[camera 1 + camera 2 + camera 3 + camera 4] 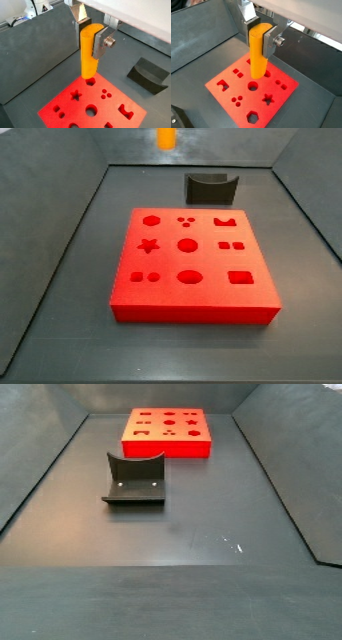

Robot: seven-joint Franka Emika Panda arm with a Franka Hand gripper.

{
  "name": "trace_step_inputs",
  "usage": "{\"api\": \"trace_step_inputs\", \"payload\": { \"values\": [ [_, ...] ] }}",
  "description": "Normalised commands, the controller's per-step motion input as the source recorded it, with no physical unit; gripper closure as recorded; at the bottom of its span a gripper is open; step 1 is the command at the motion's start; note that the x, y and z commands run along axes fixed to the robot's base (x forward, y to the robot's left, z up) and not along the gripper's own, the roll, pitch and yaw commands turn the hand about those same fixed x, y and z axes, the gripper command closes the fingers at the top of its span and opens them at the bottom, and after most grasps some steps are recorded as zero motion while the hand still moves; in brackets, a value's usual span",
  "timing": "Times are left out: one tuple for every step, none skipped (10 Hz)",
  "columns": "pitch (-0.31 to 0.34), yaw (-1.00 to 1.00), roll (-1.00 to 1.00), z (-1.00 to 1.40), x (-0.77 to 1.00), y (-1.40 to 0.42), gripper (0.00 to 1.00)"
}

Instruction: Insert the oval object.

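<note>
My gripper (89,49) is shut on the oval object (88,65), a long orange-yellow peg that hangs upright between the silver fingers (101,45). Both wrist views show this; in the other one the gripper (259,46) holds the peg (258,62) high above the red block (254,95). The red block (93,106) has several shaped holes. In a side view only the peg's lower end (166,138) shows at the upper edge, well above the block (191,263). The gripper and peg are out of the side view that shows the block (168,432) at the far end.
The dark fixture (210,188) stands on the floor just beyond the red block, and it also shows in two more views (135,479) (148,74). Dark grey walls slope up around the floor on all sides.
</note>
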Motion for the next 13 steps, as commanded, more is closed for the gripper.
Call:
{"api": "trace_step_inputs", "payload": {
  "values": [
    [0.000, 0.00, 0.00, 0.00, 0.00, -0.03, 1.00],
    [0.000, 0.00, -0.01, 0.00, 0.00, -0.02, 1.00],
    [-0.043, -0.06, -0.09, -0.05, 0.16, -0.35, 1.00],
    [-0.166, -0.58, -0.14, -0.12, 0.00, -0.45, 1.00],
    [0.000, -0.66, -0.04, -0.15, 0.09, -0.41, 1.00],
    [0.070, -0.38, -0.01, -0.37, 0.48, -0.45, 1.00],
    [0.000, -0.27, 0.00, -0.56, 0.71, -0.43, 1.00],
    [-0.031, -0.35, 0.01, -0.76, 0.53, -0.47, 1.00],
    [0.053, -0.42, 0.10, -0.98, 0.44, -0.43, 1.00],
    [0.103, -0.48, 0.13, -0.82, 0.30, -0.38, 1.00],
    [0.139, -0.51, 0.18, -0.67, 0.20, -0.31, 1.00],
    [0.124, -0.63, 0.17, -0.61, 0.07, -0.25, 1.00],
    [0.059, -0.75, 0.16, -0.63, 0.00, -0.22, 1.00]
  ]
}}
